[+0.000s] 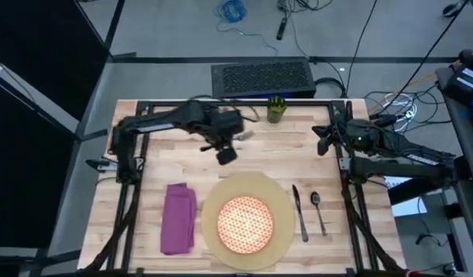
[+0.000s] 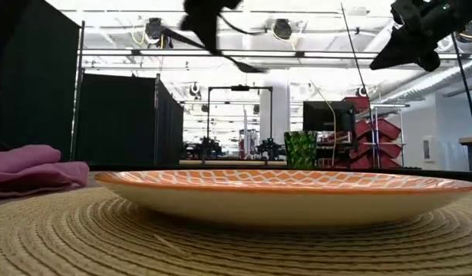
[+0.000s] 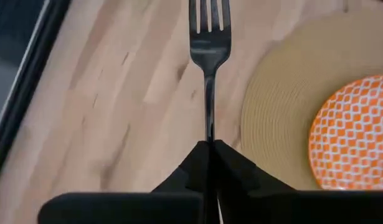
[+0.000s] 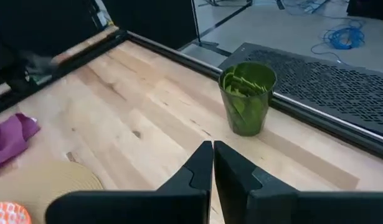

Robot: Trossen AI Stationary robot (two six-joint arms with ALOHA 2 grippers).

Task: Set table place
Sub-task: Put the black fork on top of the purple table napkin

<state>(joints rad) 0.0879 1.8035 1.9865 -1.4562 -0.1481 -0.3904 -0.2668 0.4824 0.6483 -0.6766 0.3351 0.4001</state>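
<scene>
My left gripper [image 1: 226,154] hangs above the table [image 1: 159,165], just beyond the far rim of the round tan mat [image 1: 248,219], shut on a metal fork [image 3: 209,56]. The orange-and-white plate [image 1: 248,223] rests on the mat. A purple napkin [image 1: 178,218] lies left of the mat, and a knife [image 1: 300,213] and a spoon [image 1: 318,211] lie right of it. The green cup [image 4: 246,99] stands at the far edge. My right gripper [image 4: 212,144] is shut on nothing, up at the table's right side and facing the cup. My left gripper pinches the fork's handle [image 3: 209,134] between its two fingers, near the handle's free end. The fork runs straight on from the fingertips, tines [image 3: 209,18] away from the gripper. It is lifted clear of the table; the low view shows the fork [image 2: 220,57] slanting in mid-air.
A black perforated box [image 1: 261,78] sits just beyond the table's far edge, behind the cup. The black metal frame [image 1: 128,223] rims the table. Bare wood shows between the mat and the far edge and left of the napkin.
</scene>
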